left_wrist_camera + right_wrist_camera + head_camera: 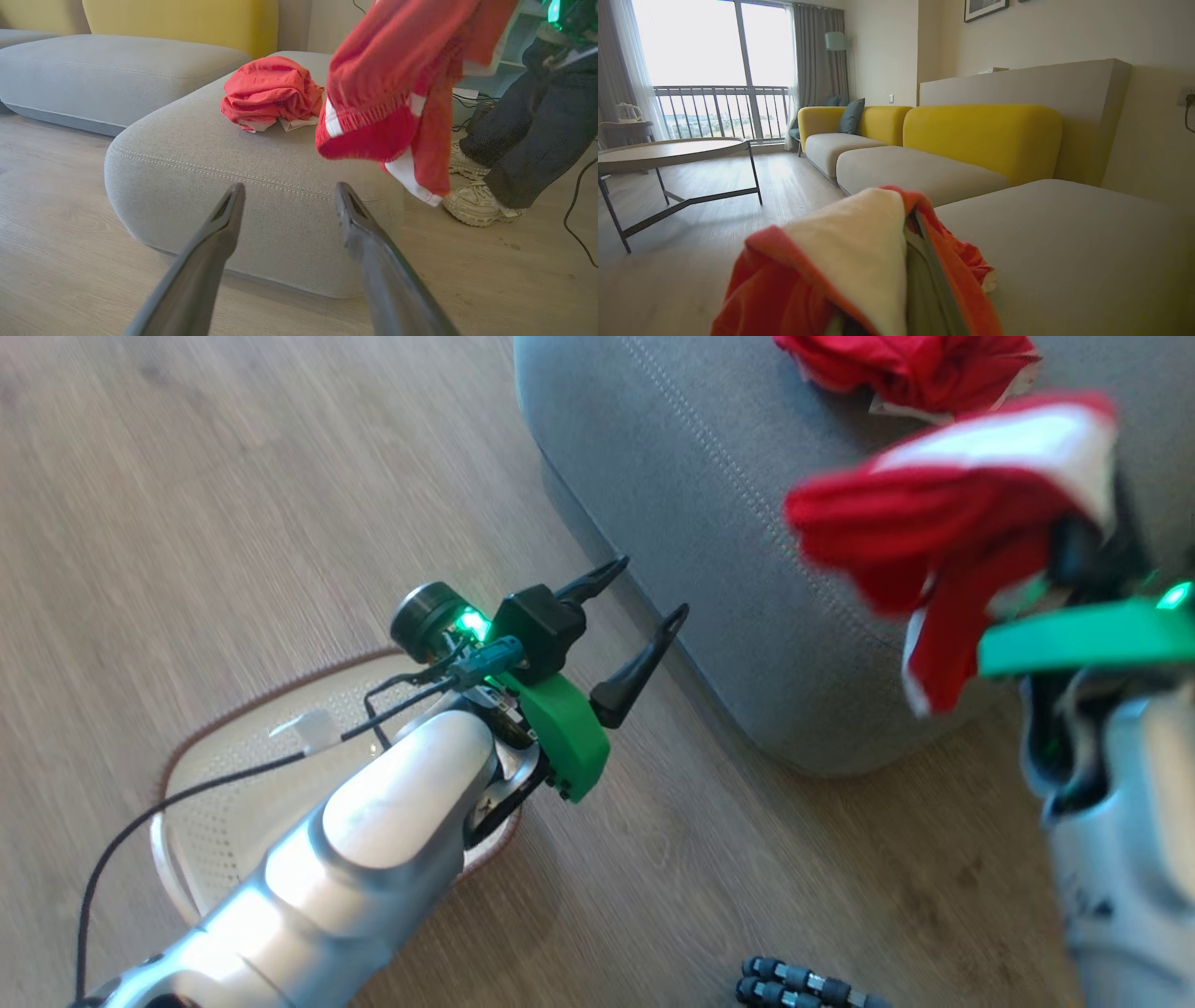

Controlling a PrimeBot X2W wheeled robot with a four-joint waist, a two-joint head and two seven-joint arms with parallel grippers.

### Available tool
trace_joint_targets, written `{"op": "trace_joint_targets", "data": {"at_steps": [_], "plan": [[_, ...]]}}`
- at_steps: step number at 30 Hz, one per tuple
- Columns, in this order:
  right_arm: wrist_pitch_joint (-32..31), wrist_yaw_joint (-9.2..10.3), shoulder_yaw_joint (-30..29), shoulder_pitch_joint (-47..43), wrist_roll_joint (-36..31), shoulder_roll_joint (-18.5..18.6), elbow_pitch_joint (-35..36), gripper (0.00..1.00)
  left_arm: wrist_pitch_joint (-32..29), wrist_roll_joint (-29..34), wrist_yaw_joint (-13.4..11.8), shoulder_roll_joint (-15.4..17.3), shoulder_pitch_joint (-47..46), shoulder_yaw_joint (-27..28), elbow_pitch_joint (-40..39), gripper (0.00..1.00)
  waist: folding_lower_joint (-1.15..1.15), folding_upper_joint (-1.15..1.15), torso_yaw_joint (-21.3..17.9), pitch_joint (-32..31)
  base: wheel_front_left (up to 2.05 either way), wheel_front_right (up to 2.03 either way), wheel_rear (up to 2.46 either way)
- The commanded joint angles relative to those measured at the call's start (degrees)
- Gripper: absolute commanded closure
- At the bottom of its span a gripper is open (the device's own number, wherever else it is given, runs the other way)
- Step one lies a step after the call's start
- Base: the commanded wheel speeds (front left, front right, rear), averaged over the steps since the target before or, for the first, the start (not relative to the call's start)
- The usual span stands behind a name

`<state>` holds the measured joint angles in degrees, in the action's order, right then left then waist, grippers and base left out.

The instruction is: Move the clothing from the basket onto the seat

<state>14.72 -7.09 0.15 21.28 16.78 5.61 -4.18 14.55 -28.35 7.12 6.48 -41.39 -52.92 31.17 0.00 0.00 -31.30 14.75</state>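
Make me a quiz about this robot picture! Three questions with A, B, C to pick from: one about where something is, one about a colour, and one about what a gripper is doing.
1. Where does the crumpled red garment lie?
A. in a drawer
B. on the grey seat
C. on a shelf

2. What colour are the stripes on the hanging red garment that the right gripper holds?
A. white
B. blue
C. black

3. How is the left gripper?
A. shut on a sock
B. shut on a toy
C. open, holding nothing

Answers:
1 B: it sits bunched up on top of the cushion.
2 A: white bands show against the red cloth.
3 C: its two dark fingers stand apart with nothing between them.
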Motion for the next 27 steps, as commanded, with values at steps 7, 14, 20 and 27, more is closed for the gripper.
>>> {"op": "trace_joint_targets", "data": {"at_steps": [7,14,20,27], "plan": [[0.28,-0.4,-0.75,16.58,-0.39,8.78,0.29,1.0,0.23,1.93,-0.09,3.55,-3.45,1.13,-3.8,0.0,0.0,0.0,1.0,6.83,0.0,0.0,0.0],[0.28,-0.4,-3.92,27.18,-3.88,15.86,-4.28,1.0,-0.68,2.64,-0.05,4.89,-4.74,0.24,-5.38,0.0,0.0,0.0,3.26,11.74,0.0,0.0,0.0],[-0.05,-0.4,-7.42,36.48,-6.04,21.73,-13.71,1.0,-1.9,2.89,-0.16,6.19,-5.58,-0.04,-6.85,0.0,0.0,0.0,5.3,15.79,0.0,0.0,0.0],[-3.82,-0.4,-13.95,46.79,-10.56,28.18,-24.13,1.0,-3.47,3.39,-0.26,8.01,-6.03,-0.75,-8.8,0.0,0.0,0.0,7.88,20.91,0.0,0.0,0.0]]}}
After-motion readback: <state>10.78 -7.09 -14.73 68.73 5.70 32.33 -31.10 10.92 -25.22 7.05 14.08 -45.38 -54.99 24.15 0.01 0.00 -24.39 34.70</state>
